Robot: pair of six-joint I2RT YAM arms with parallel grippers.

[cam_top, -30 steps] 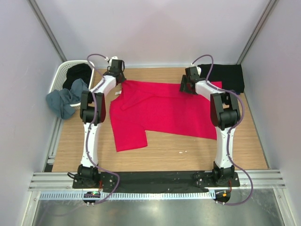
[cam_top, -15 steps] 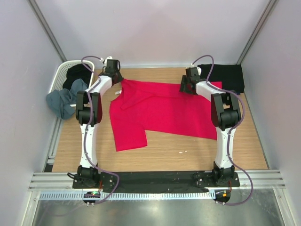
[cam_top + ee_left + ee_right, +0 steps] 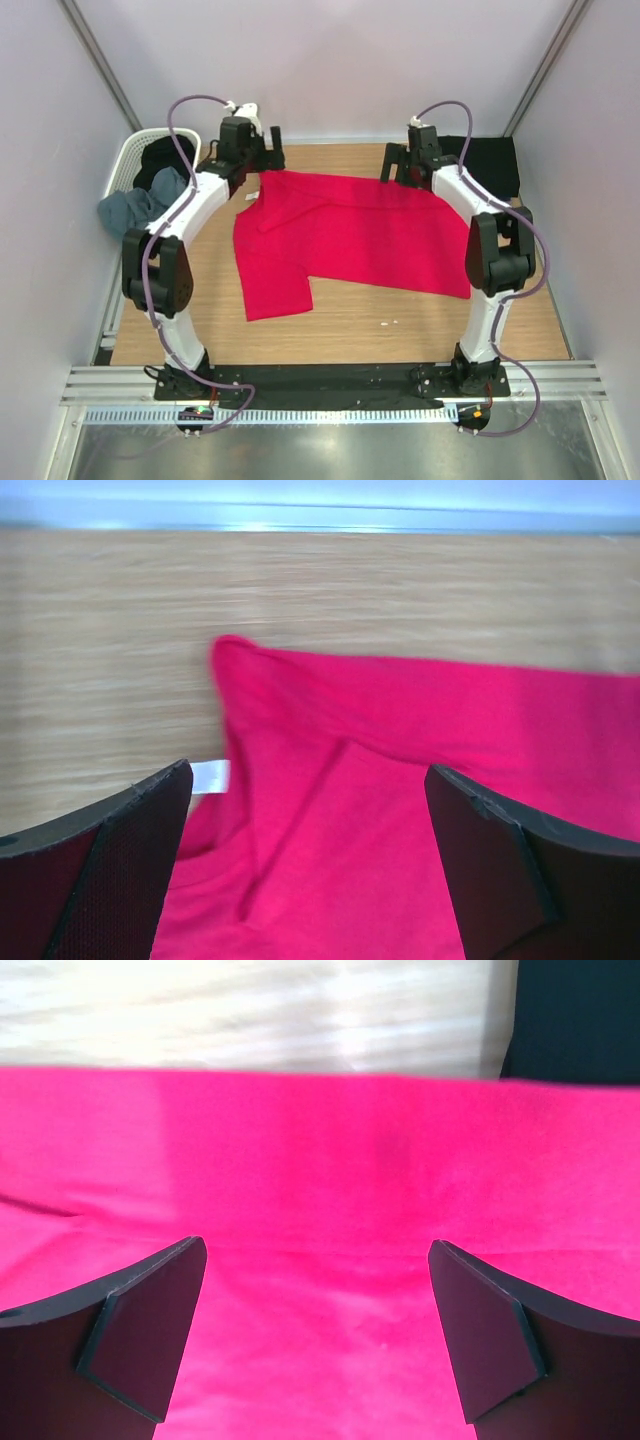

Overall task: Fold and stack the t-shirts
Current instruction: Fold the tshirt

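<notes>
1. Top external view: nearest the arm bases lay bare tabletop (image 3: 350, 320), and the near sleeve of the red t-shirt (image 3: 350, 235) pointed toward 6 o'clock over it.
2. The shirt's body lay spread flat mid-table and was not yet folded. Its long axis ran from about 9 o'clock to 3 o'clock, dipping slightly nearer at the right. The collar end, marked by a white label (image 3: 210, 776), faced 9 o'clock and the hem faced 3 o'clock.
3. Both arms reached over the shirt's far edge. The left gripper (image 3: 265, 160) hung above the collar-side corner and the right gripper (image 3: 393, 165) above the hem-side stretch. That placement suits laying the far edge straight, I judged.
4. On the left wrist view the left gripper (image 3: 308, 772) stood spread wide, with red cloth, the white label and bare tabletop lying below it. A crease showed beside the collar.
5. The right gripper (image 3: 317, 1245) was likewise spread wide and gripped nothing, smooth cloth lying beneath.
6. Farther off, at 1 o'clock, a folded black t-shirt (image 3: 490, 160) sat by the hem, likely the stack's base.
7. At 10 o'clock the white basket (image 3: 135, 150) held another black shirt (image 3: 165, 155). A grey-blue shirt (image 3: 135, 205) draped over its rim, waiting.
</notes>
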